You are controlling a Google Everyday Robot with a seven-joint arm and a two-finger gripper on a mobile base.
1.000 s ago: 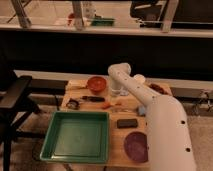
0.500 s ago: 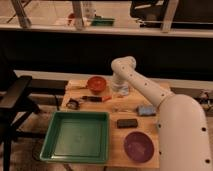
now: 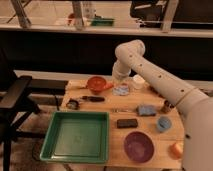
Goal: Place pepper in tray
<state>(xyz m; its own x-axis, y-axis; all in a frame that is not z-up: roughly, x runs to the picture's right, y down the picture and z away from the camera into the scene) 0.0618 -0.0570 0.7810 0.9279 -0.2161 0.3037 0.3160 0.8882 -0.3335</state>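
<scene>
Pepper [image 3: 108, 88]: a slim orange-red piece seen against the table [image 3: 150, 131]. It appears just beside the red-orange bowl [image 3: 94, 83] in the view and well apart from the green tray [image 3: 75, 137], which sits at the front left, open side up to receive it. Gripper [image 3: 121, 85]: hangs from the bent arm just right of the pepper, high over the table. How far it is open, and whether it grasps anything, cannot be told. Nor can it be told whether the pepper is already lifted.
</scene>
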